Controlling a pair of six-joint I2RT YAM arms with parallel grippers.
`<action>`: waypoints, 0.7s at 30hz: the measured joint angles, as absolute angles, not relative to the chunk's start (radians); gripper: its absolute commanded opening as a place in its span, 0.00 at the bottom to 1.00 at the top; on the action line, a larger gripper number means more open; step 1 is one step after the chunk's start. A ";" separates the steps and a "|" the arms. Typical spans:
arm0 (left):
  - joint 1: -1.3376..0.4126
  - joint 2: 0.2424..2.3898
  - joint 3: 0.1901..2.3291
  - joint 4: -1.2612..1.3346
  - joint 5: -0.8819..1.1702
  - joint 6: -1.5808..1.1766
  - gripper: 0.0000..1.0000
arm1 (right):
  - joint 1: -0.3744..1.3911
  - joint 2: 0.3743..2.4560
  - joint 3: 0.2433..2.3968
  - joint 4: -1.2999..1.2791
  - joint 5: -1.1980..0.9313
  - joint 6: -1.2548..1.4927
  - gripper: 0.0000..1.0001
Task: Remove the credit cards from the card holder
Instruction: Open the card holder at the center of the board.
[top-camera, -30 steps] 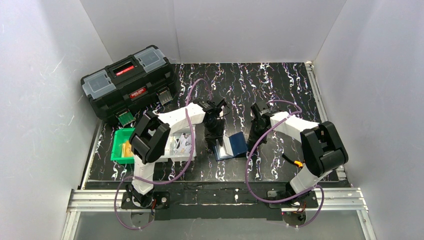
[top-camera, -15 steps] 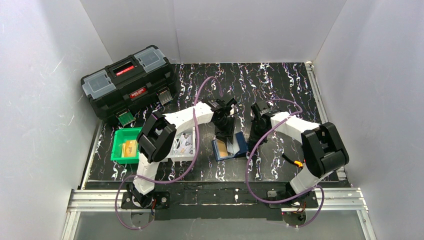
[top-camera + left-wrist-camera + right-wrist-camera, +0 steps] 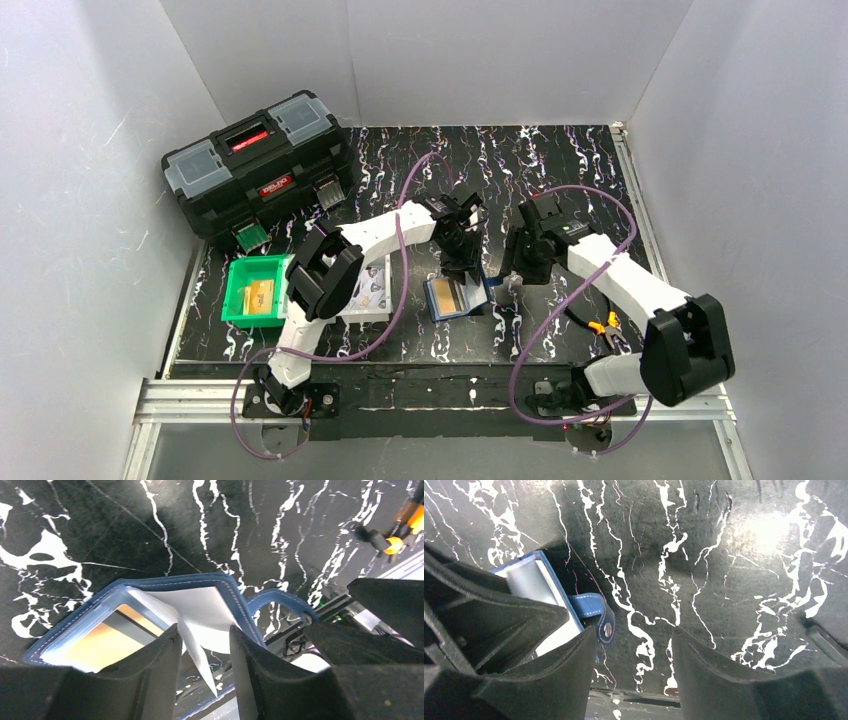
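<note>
Navy-blue and soft, the card holder (image 3: 458, 297) lies spread open on the black, white-veined table (image 3: 560, 165), with white walls (image 3: 480, 60) on three sides. One orange credit card (image 3: 102, 644) shows under its clear pocket (a pale flap (image 3: 200, 612) stands up beside it). The left gripper (image 3: 204, 629) hangs over the holder, jaws apart around that flap without pinching it. Just right of the holder's snap strap (image 3: 596, 611), the right gripper (image 3: 633, 632) gapes over bare marbling. Left of the holder sit a white tray (image 3: 385, 300), then a green bin (image 3: 232, 290); a black toolbox (image 3: 258, 160) stands farther back-left.
</note>
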State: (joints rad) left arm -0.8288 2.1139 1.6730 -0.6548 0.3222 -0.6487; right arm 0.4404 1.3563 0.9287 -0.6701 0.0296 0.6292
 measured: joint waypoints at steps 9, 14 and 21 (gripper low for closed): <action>-0.831 2.123 1.691 -0.621 0.382 -0.672 0.51 | 0.440 1.244 0.928 -0.723 0.051 0.630 0.64; -0.834 2.164 1.711 -0.595 0.417 -0.685 0.56 | 0.440 1.215 0.926 -0.739 0.050 0.632 0.62; -0.833 2.225 1.724 -0.571 0.467 -0.714 0.64 | 0.440 1.164 0.912 -0.751 0.049 0.633 0.62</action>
